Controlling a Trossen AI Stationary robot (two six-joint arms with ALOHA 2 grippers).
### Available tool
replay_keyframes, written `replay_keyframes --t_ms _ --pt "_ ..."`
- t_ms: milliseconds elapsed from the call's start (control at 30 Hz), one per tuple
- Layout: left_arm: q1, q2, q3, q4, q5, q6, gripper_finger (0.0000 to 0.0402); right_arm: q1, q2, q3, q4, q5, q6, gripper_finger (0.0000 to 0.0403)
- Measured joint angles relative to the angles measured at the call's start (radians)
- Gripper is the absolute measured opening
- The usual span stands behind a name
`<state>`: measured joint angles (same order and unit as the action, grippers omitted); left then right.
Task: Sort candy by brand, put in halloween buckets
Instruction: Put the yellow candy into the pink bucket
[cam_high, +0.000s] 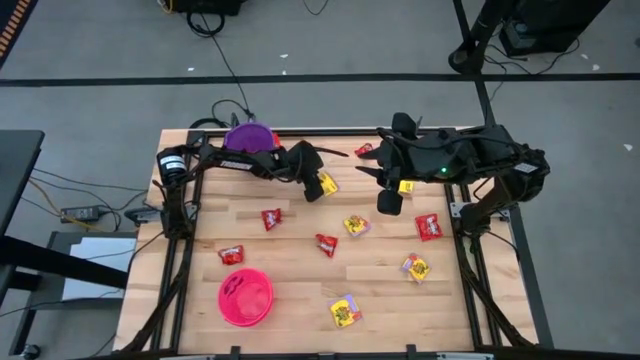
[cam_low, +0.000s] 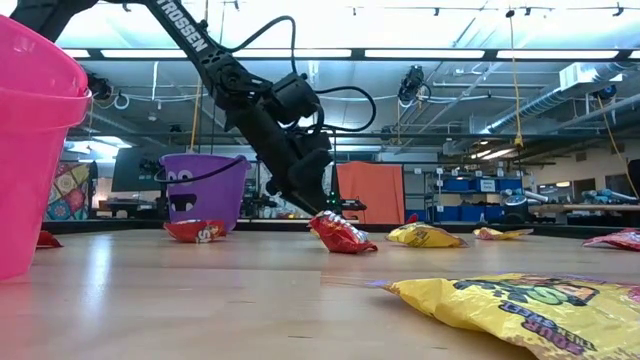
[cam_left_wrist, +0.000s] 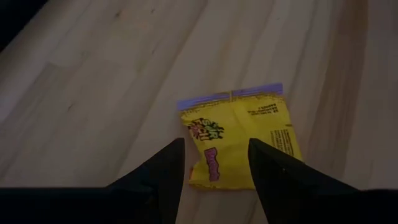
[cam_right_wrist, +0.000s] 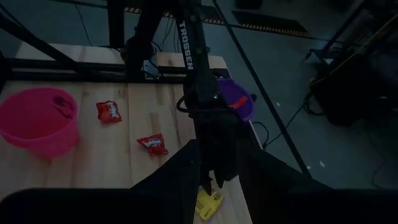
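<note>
I have the left gripper (cam_left_wrist: 214, 165) down over a yellow packet (cam_left_wrist: 239, 143) that lies flat on the bench (cam_high: 300, 260) just beside the purple bucket (cam_high: 248, 136), and the step in hand, as I judge it, is picking that packet up. To do it well I would settle the fingers onto the wood so they straddle the wrapper across its narrow width, then close slowly so the foil bunches up between them instead of sliding out; a flat wrapper gives little to bite on. The left jaws stand spread apart with nothing between them yet, the packet's near edge lying in the gap below the tips. The right gripper (cam_high: 388, 200) hangs above the far side of the bench, near another yellow packet (cam_high: 406, 186); its jaws look partly parted and empty, with the left arm in sight between them in its own wrist view. The pink bucket (cam_high: 245, 297) sits at the near edge, and red and yellow packets lie scattered across the bench between the two buckets.
</note>
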<state>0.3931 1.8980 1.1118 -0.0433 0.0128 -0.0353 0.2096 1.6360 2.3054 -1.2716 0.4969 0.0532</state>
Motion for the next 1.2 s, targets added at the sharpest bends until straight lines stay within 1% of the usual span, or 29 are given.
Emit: replay_keyframes --t_ms 167,400,633,733,800,1000,1067,1200 --pt "0.012 0.011 0.000 0.012 0.001 -0.004 0.0184 0.005 0.000 0.000 0.007 0.000 0.000 0.0118" --pt "0.011 0.048 -0.002 0.037 0.031 -0.023 0.0184 0.035 0.000 0.000 0.016 0.009 0.000 0.0118" --pt "0.012 0.075 -0.001 0.040 0.093 -0.049 0.0180 0.052 0.000 0.000 0.029 0.018 -0.002 0.0118" --pt "0.011 0.088 0.001 0.050 0.105 -0.052 0.0158 0.057 0.000 0.000 0.029 0.030 -0.003 0.0118" --pt "0.011 0.088 0.001 0.051 0.106 -0.052 0.0131 0.060 0.000 0.000 0.030 0.034 -0.004 0.0118" --pt "0.011 0.075 0.005 0.038 0.105 -0.045 0.0025 0.066 0.000 0.000 0.031 0.034 -0.001 0.0118" --pt "0.012 0.069 0.011 0.021 0.109 -0.045 0.0014 0.067 0.000 0.000 0.031 0.034 0.000 0.0118" --pt "0.003 0.040 0.021 -0.020 0.119 -0.042 0.0018 0.066 0.000 0.000 0.034 0.035 -0.001 0.0118"
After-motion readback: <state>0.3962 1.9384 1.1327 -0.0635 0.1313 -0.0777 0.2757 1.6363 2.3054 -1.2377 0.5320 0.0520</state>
